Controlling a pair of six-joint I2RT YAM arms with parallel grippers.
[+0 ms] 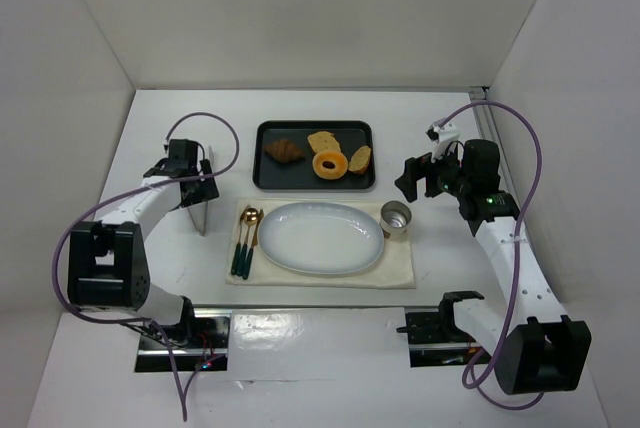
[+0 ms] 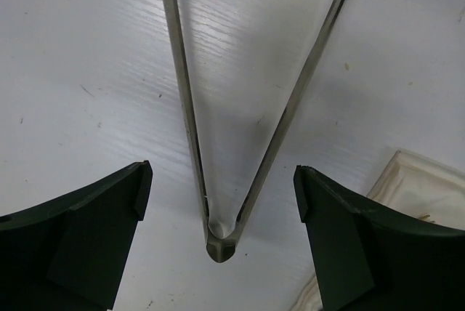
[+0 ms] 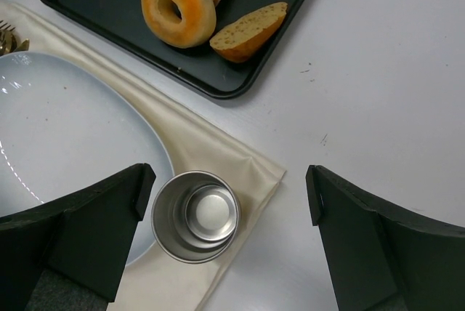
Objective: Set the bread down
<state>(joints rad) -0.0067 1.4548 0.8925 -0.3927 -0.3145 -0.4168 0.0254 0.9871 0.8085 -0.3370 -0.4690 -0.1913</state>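
Note:
The bread lies on a black tray (image 1: pixel 268 180): a croissant (image 1: pixel 285 151), a ring-shaped piece (image 1: pixel 329 164) (image 3: pixel 178 7) and two slices (image 1: pixel 323 141) (image 1: pixel 360 159) (image 3: pixel 248 31). A white oval plate (image 1: pixel 321 237) (image 3: pixel 65 129) sits in front of the tray. Metal tongs (image 1: pixel 202 214) (image 2: pixel 221 242) lie on the table at the left. My left gripper (image 1: pixel 192 188) (image 2: pixel 222 180) is open, straddling the tongs' hinged end without touching them. My right gripper (image 1: pixel 418 180) (image 3: pixel 229 176) is open and empty, hovering right of the tray above a steel cup (image 1: pixel 396 218) (image 3: pixel 196 216).
A cream napkin (image 1: pixel 400 268) (image 3: pixel 211 144) (image 2: pixel 414 180) lies under the plate, the cup and some gold cutlery (image 1: pixel 245 238). White walls enclose the table at the back and on both sides.

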